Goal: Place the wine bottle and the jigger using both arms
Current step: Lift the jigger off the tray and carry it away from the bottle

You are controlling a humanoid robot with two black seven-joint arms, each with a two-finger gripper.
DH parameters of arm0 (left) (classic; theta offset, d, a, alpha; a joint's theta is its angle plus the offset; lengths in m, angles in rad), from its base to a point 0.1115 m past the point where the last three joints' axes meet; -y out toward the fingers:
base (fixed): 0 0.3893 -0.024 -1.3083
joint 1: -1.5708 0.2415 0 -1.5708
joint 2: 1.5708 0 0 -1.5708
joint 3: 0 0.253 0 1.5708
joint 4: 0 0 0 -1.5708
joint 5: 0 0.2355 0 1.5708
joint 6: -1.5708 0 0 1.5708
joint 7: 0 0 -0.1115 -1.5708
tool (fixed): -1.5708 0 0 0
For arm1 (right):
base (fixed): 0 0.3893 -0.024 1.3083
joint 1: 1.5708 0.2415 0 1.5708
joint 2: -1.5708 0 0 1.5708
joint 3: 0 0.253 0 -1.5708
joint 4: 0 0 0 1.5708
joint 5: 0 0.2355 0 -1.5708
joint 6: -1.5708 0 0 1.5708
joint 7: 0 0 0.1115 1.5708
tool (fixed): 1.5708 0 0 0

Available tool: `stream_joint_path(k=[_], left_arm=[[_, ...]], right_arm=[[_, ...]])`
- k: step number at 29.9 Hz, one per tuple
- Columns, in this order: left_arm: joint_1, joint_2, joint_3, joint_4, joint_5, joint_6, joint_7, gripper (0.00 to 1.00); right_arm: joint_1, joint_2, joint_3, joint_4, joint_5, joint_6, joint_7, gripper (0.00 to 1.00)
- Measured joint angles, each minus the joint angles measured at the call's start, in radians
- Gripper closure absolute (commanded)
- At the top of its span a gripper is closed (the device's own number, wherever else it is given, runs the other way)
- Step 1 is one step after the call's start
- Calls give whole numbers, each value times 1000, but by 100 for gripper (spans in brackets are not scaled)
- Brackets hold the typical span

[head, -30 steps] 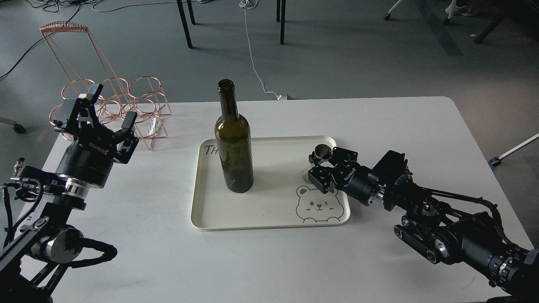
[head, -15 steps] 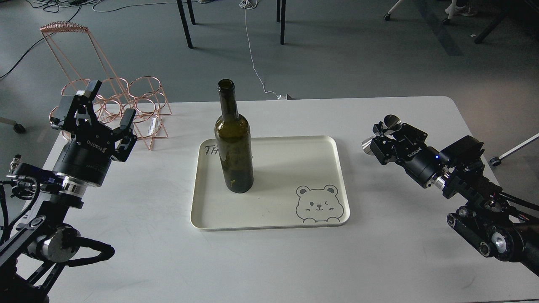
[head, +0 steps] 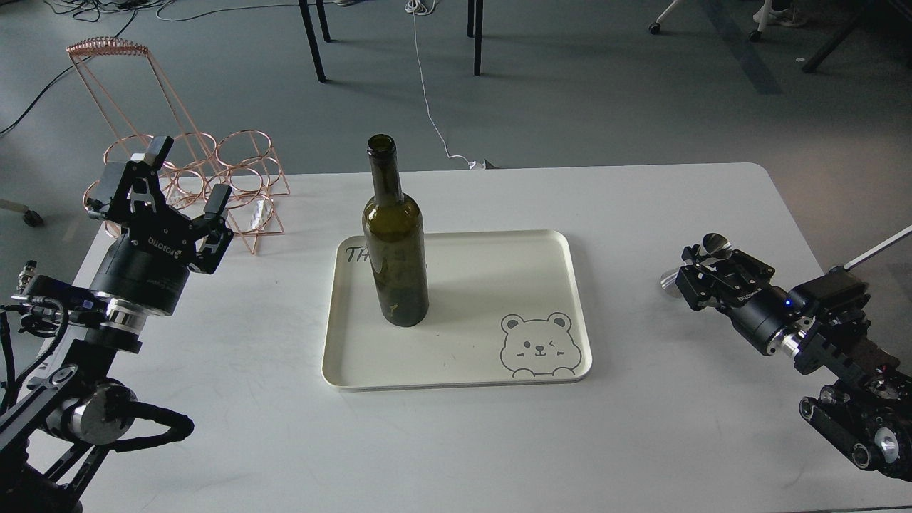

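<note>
Your wine bottle [head: 394, 239] stood upright on the left part of the cream tray [head: 456, 370], mid-table. Your left gripper [head: 165, 187] hung spread wide and empty over the table's left edge, in front of the copper wire rack [head: 187, 164]. Your right gripper [head: 702, 267] was clamped around the jigger [head: 692, 265], tilted, low over the white table [head: 641, 206], well right of the tray.
</note>
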Motion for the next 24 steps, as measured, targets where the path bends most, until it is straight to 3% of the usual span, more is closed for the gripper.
stream_joint_path(k=[6,12,18,24], left_arm=[[-1,1,0,-1,0,0,0,2],[-1,1,-1,-1,0,0,0,2],[-1,1,-2,-3,0,-1,0,2],[-1,0,1,-4,0,-1,0,2]], right_arm=[[4,0,-2,-24,0,0,0,78],[5,-2,-4,-31,0,0,0,59],[8,-2,-5,-30,0,0,0,22],[1,-27,-5,-9,1,0,0,10]])
